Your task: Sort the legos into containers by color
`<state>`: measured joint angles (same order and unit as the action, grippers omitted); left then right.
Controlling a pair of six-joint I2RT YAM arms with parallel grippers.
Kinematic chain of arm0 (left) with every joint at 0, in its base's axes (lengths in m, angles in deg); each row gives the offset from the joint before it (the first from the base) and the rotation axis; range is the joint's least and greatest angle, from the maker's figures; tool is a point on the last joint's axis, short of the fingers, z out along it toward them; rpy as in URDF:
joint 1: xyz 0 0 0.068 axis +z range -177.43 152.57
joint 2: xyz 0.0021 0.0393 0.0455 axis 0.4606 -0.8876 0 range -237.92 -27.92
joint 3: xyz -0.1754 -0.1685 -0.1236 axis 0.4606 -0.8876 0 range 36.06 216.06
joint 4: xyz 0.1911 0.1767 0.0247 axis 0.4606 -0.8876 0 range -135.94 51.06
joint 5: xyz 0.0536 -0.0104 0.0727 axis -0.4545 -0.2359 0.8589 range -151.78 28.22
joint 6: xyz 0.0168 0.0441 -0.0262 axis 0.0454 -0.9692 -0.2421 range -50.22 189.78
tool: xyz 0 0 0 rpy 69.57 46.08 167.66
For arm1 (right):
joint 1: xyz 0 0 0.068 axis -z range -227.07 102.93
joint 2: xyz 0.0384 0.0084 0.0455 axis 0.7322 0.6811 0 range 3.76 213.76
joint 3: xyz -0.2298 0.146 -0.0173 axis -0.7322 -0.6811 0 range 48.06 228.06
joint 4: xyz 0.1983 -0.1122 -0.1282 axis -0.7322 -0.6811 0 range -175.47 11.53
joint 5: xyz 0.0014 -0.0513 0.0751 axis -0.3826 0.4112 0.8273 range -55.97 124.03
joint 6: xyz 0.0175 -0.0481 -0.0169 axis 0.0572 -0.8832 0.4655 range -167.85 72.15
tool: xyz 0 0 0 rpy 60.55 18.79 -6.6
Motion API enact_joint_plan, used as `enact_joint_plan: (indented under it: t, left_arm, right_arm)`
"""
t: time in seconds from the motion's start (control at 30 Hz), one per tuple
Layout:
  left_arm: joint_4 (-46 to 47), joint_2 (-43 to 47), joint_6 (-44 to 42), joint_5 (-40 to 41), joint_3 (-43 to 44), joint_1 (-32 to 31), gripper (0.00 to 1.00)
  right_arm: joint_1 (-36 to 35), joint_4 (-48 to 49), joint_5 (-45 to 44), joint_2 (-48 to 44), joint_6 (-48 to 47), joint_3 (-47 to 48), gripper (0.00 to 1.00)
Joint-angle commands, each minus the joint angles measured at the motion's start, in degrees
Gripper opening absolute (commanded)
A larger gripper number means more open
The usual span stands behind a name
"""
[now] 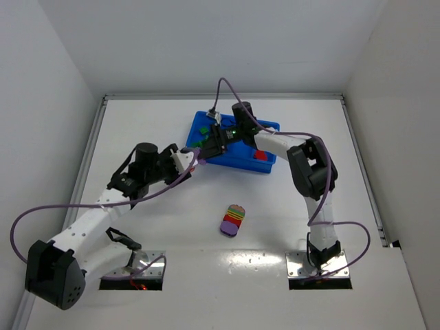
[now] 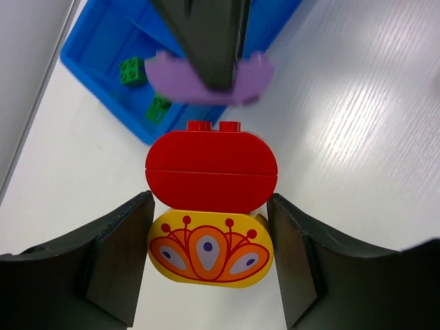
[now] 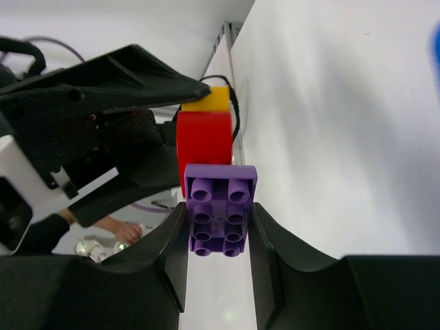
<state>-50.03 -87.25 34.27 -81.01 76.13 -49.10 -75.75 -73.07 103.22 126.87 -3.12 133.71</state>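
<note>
Legos (image 2: 210, 199), three of them: purple brick (image 3: 220, 210) already pulled off, red brick (image 2: 211, 172) still stuck to the yellow brick (image 2: 210, 251) with an orange pattern. Held up in the air above the worktop (image 2: 357, 137), near a corner of the blue tray (image 2: 96, 41).

Clenched at the yellow brick by the left pincer (image 2: 208, 234), one finger on each short side. Pinched at the purple brick by the right pincer (image 3: 218, 220), closed on two flat opposite sides.

Looks hard, light and stiff, with smooth glossy faces, so probably slippery under a weak hold. Likely joined only by friction of the studs. Best to hold on flat opposite sides, close to the seam, and to pull straight along the studs without much twisting.

In the tray, green bricks (image 2: 133, 69) toward the left end and something red (image 1: 260, 155) toward the right end. Well apart from the tray, on the worktop, a second clump (image 1: 233, 218), striped in several colours, untouched.
</note>
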Motion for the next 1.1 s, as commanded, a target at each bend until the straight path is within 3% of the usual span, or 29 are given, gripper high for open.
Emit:
enact_joint_plan:
  t: [0.0,0.33,0.4,0.53,0.67,1.07]
  left_arm:
    - [-3.2,4.5,0.0,1.2,-2.5,0.7,0.32]
    - [-3.8,3.4,1.7,1.7,-1.8,0.7,0.32]
    - [-3.8,2.8,1.7,1.7,-1.8,0.7,0.32]
    - [-2.6,2.2,1.7,1.7,-1.8,0.7,0.32]
    - [-2.6,1.7,1.7,1.7,-1.3,0.7,0.32]
    - [-1.6,-0.6,1.7,2.3,-0.8,0.7,0.32]
  right_arm:
    - [5.6,3.4,-0.5,-1.6,1.3,1.7,0.07]
    - [11.0,0.8,-3.7,-1.6,-0.9,3.5,0.07]
    - [11.8,-3.2,-8.7,-2.3,-4.6,3.5,0.07]
    - [12.3,-19.1,-26.9,-3.8,-17.3,6.3,0.07]
    - [11.2,-23.3,-36.4,-4.9,-24.0,8.3,0.06]
    - [9.6,-22.2,-37.9,-1.1,-22.9,14.0,0.06]
